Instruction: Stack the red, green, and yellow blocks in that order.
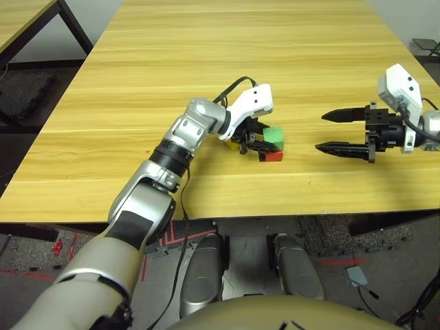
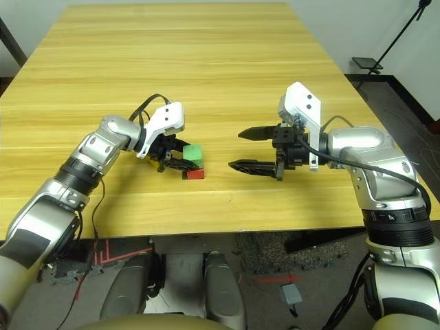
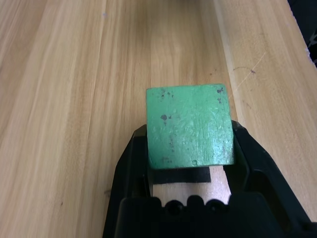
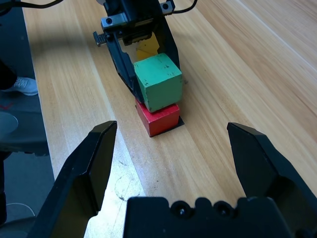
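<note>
Your left claw grips green block over red block, which sits on black patch on table. Yellow block waits on table, behind green one, beneath left claw's arm. Green looks slightly skewed on red; release off-center could tip it. Sideways drag on opening could shift stack. Low retreat could knock yellow. Right claw stands wide, empty; early reach risks collision.

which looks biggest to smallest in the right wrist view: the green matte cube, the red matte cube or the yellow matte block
1. Light green matte cube
2. Bright red matte cube
3. Yellow matte block, partly hidden

Nearness and overlap affect this; their true sizes may match.
</note>
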